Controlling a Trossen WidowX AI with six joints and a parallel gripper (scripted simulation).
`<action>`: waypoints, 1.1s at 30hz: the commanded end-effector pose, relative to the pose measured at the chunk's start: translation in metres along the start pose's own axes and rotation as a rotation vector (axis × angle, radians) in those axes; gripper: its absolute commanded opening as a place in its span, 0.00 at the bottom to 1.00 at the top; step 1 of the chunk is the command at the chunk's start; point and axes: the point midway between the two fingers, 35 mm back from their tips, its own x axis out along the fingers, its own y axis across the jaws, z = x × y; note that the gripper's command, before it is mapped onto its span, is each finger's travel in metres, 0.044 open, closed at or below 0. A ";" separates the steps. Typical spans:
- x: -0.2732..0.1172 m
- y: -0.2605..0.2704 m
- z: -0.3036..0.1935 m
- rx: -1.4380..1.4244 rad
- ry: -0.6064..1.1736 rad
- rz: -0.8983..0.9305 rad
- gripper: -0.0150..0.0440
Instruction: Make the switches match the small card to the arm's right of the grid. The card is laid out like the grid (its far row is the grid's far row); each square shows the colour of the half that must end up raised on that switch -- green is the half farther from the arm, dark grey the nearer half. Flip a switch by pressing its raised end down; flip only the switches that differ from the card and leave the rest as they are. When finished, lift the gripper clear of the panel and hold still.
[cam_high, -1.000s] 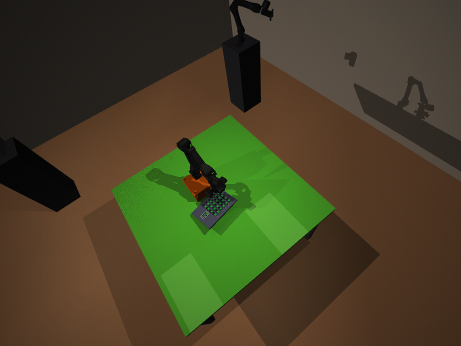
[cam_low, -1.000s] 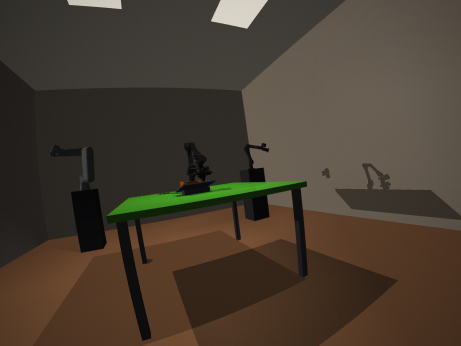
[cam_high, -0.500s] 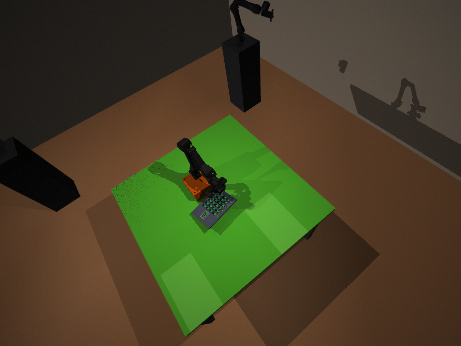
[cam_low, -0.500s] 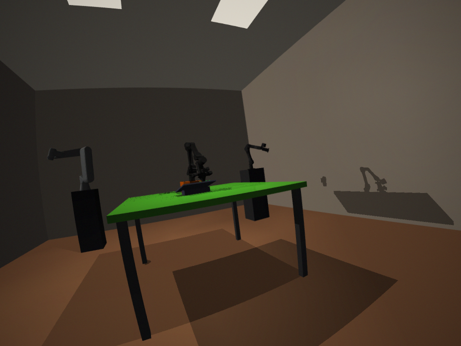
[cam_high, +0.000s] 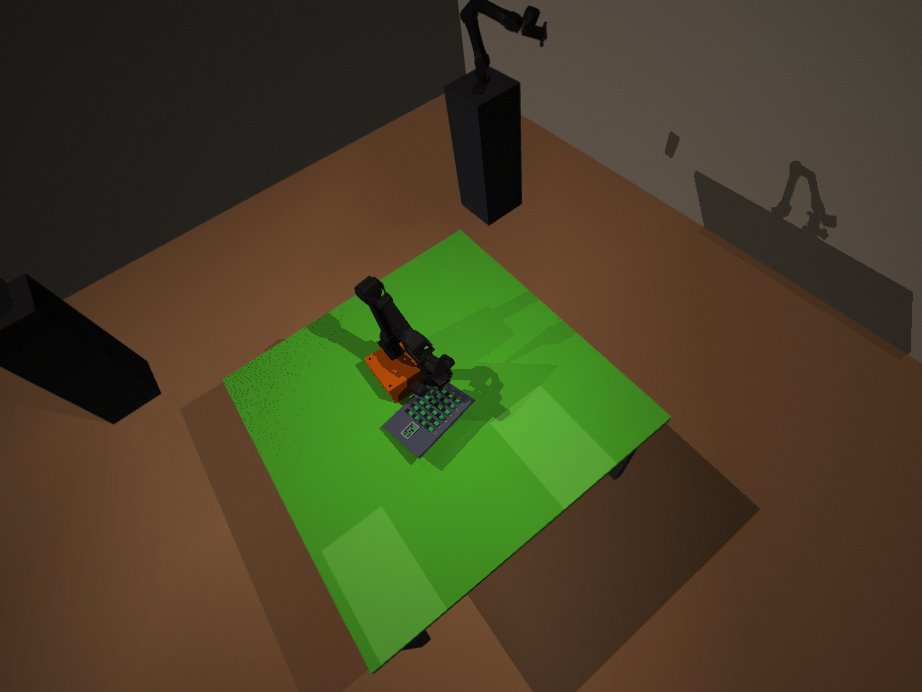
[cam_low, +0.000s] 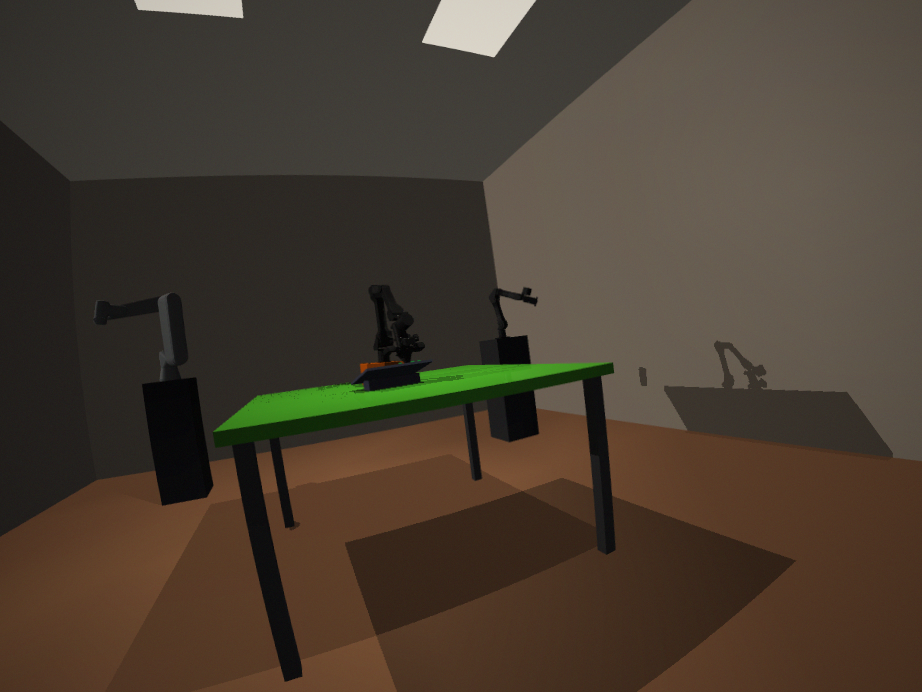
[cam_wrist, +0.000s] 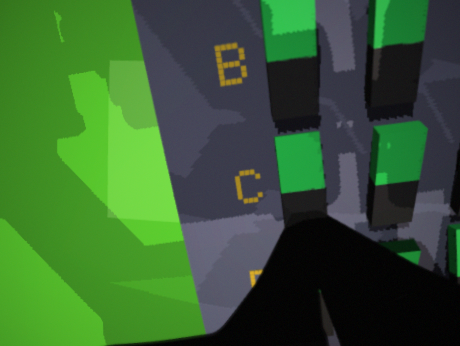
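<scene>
The slate switch panel (cam_high: 422, 446) (cam_low: 394, 374) (cam_wrist: 195, 200) stands on the table in front of the arm. The small card (cam_high: 409, 429) is at its left part in the top view, its squares too small to read surely. My gripper (cam_wrist: 305, 225) is shut and empty, its tips low over the dark nearer half of the leftmost row C switch (cam_wrist: 300, 162), seeming to touch it. That switch's green farther half shows in full. The leftmost row B switch (cam_wrist: 291, 47) lies beyond. The gripper hides most of row D. Which halves are raised is hard to tell.
The green table (cam_high: 320, 461) (cam_low: 312, 405) carries the arm's orange base (cam_high: 383, 376) behind the panel. More switches stand right of the tips, such as the second row C switch (cam_wrist: 397, 155). Two pedestals (cam_high: 491, 148) (cam_low: 177, 439) with other arms stand off the table.
</scene>
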 end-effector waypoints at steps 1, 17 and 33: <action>0.001 0.000 0.000 0.003 -0.001 -0.003 0.25; 0.003 0.000 0.000 0.003 -0.001 -0.003 0.25; 0.005 0.000 0.000 0.003 -0.001 -0.003 0.25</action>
